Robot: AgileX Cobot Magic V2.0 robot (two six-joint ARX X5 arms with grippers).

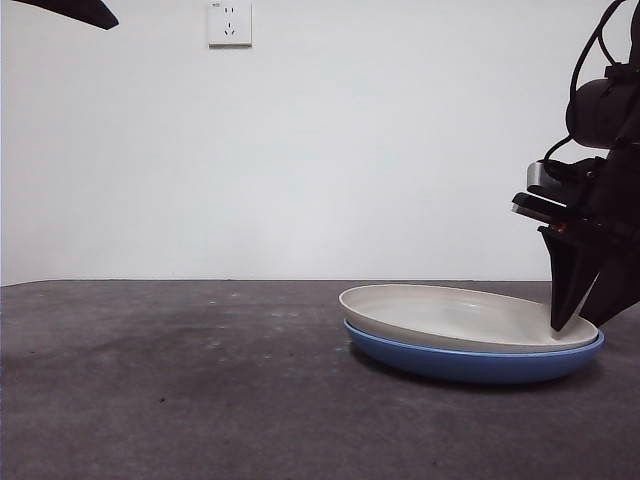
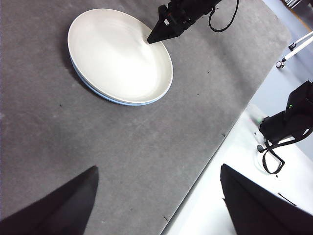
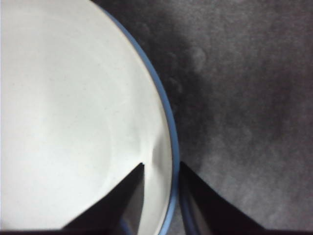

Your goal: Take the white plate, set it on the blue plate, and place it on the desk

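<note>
Plates: white plate [image 1: 455, 318] sits nested in the blue plate [image 1: 470, 362], slightly tilted, blue rim showing around it.
Place: both rest on the dark grey bench [image 1: 180, 380], toward its right side in the front view.
Right tool [image 3: 161, 169]: at the stack's rim, one jaw inside the white plate, the other outside the blue rim, narrowly parted, not visibly clamped.
Left tool [image 2: 156, 196]: jaws spread wide, high above the bench, well apart from the plates.
</note>
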